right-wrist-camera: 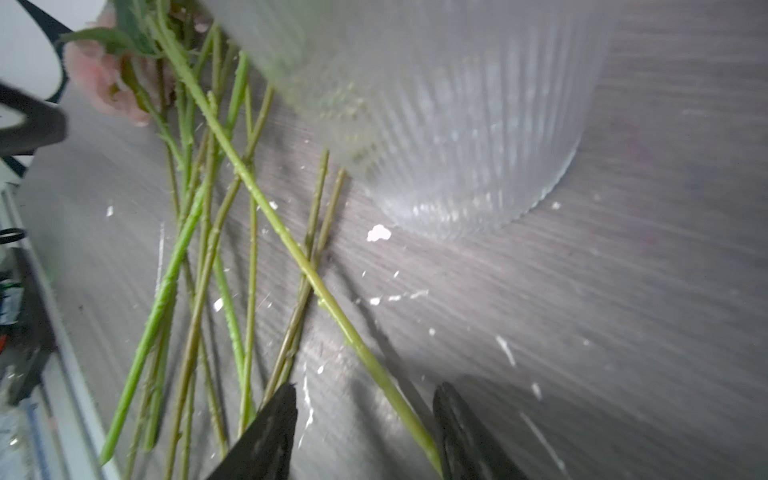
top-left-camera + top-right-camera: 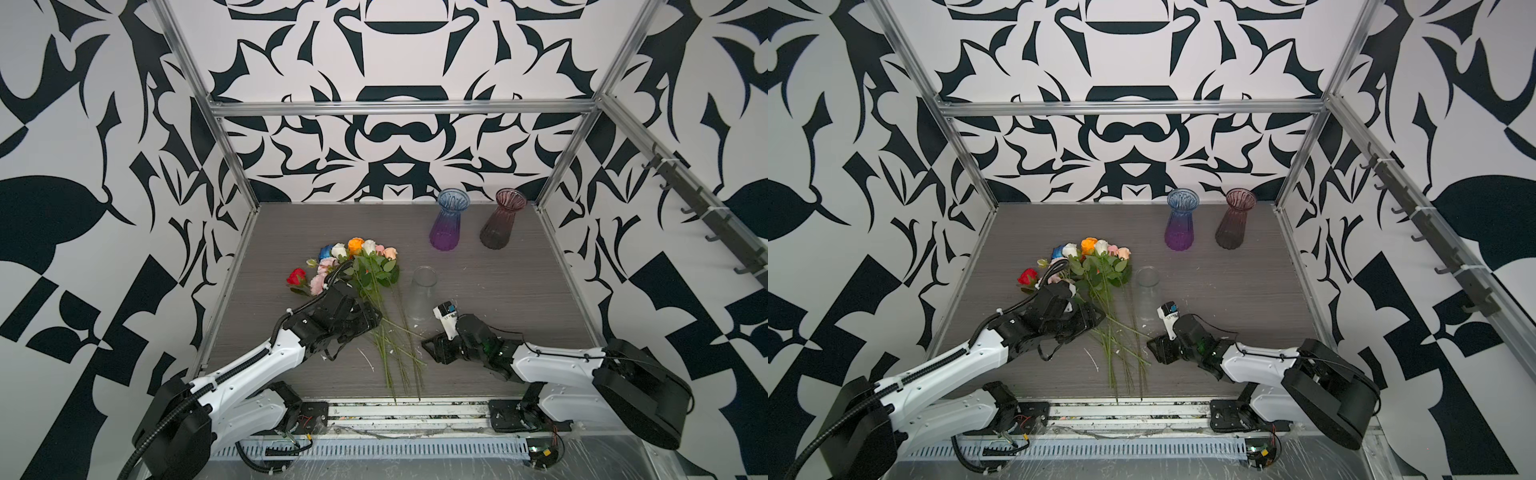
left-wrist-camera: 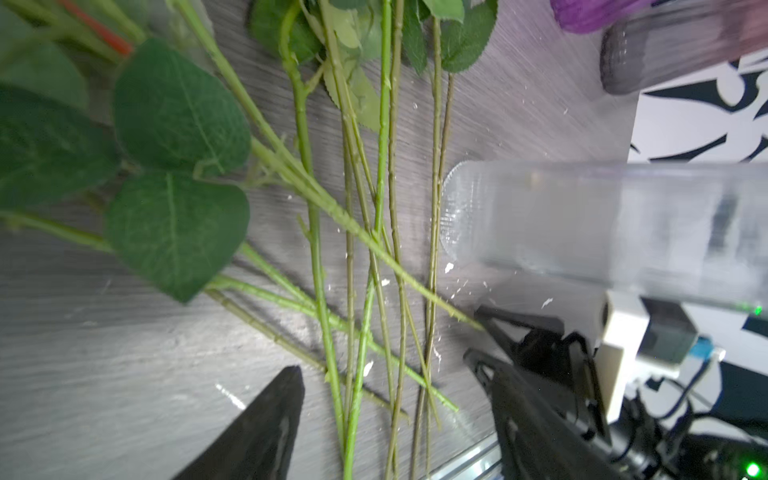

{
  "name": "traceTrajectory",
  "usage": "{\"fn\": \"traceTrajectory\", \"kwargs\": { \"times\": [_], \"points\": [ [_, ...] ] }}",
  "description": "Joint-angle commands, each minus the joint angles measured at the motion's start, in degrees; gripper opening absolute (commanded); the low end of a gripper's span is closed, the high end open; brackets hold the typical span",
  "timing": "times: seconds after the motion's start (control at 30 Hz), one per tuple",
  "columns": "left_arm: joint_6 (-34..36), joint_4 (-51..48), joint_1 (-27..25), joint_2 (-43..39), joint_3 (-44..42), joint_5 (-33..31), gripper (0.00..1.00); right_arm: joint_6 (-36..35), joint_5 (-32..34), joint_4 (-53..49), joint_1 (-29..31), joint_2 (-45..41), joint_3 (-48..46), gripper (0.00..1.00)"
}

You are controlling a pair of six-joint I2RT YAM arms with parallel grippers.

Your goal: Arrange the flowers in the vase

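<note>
Mostly, the flowers (image 2: 365, 282) lay flat in a loose sheaf on the table (image 2: 498, 270), left of centre, heads toward the far side and stems (image 2: 395, 361) running to the near edge. A clear vase (image 2: 422, 295) stood upright just right of them, empty; two tinted vases (image 2: 451, 220) stood side by side at the far side, right of centre.

The left gripper (image 3: 395, 415) hung over the stems with its jaws standing apart astride several of them, closed on nothing. The right gripper (image 1: 365, 428) sat low by the vase's near side, jaws partly open with one slanting stem (image 1: 291, 245) passing between them; whether they pinched it could not be told.

By the look of them, the flowers would be light, the stems thin, springy and a little slick, the heads soft and easily crushed. The bare lower stem, below the leaves (image 3: 178, 224), seemed the best hold. The stems crossed, so lifting one might drag its neighbours. The vase looked light and easy to tip.

No readable writing or brand showed anywhere.
</note>
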Motion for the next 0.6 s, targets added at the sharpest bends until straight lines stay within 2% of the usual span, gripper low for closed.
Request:
{"fn": "traceTrajectory", "kwargs": {
  "times": [0.0,0.07,0.23,0.37,0.57],
  "points": [
    [-3.37,4.81,1.37,2.15,-0.32,2.41,0.71,2.79,-2.83,-3.28,0.63,-3.34,-2.73,0.57],
    [-4.70,6.60,2.03,4.10,-0.44,2.85,0.61,2.88,-2.74,-4.73,0.62,-6.19,-3.35,0.57],
    [-6.35,9.92,2.76,9.78,0.35,4.27,0.46,2.66,-2.77,-7.28,0.69,-9.94,-4.36,0.58],
    [-6.46,8.23,2.79,13.65,2.22,3.93,0.43,2.62,-3.24,-6.95,0.63,-9.82,-5.31,0.58],
    [-7.88,6.30,2.86,12.65,1.41,0.95,0.45,3.23,-3.40,-4.68,0.64,-7.63,-5.82,0.59]
  ]
}}
